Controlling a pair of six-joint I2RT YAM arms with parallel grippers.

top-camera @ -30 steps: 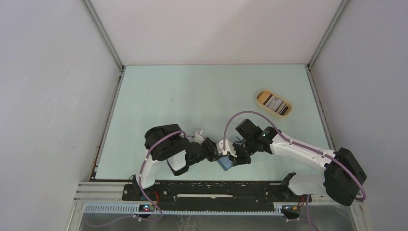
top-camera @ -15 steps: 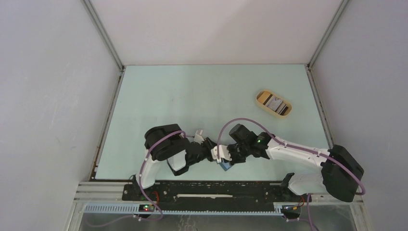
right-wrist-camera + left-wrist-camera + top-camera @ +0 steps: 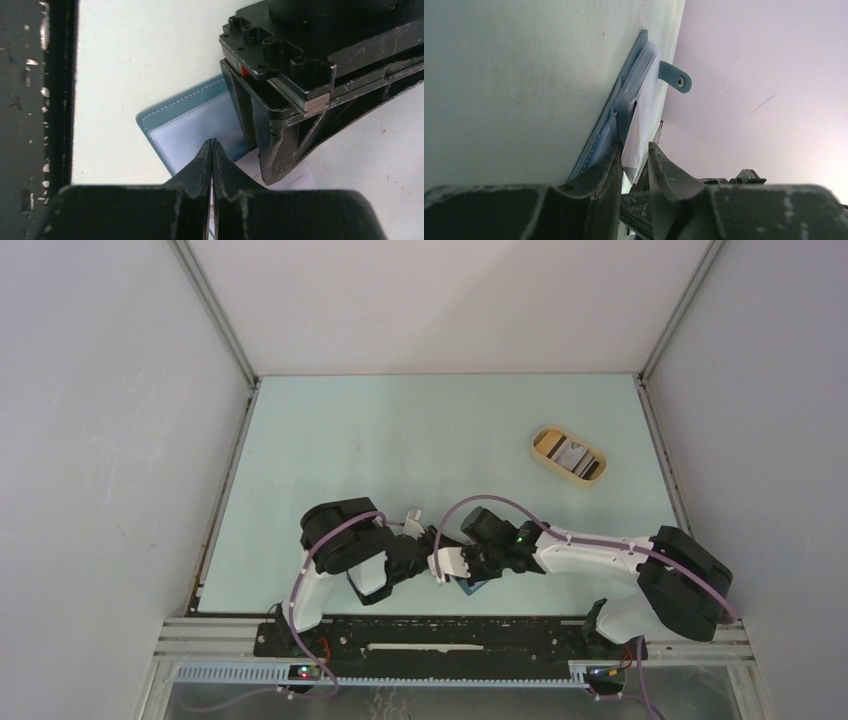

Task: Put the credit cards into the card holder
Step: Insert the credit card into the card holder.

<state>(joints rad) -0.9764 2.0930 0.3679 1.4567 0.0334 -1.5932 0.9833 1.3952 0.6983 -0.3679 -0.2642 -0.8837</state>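
The left gripper (image 3: 633,149) is set at the left edge of the card holder (image 3: 176,119), its fingers narrowly closed around the pocket leaves. A white credit card (image 3: 295,176) is seen beneath them. The right gripper (image 3: 212,144), its fingers pressed together, is poised over the holder's clear pocket. Far right of the holder, more cards (image 3: 572,454) are held in a tan tray (image 3: 545,440).

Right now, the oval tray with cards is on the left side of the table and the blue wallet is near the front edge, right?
No. The oval tray with cards is on the right side of the table; the top view shows it. The blue wallet is near the front edge.
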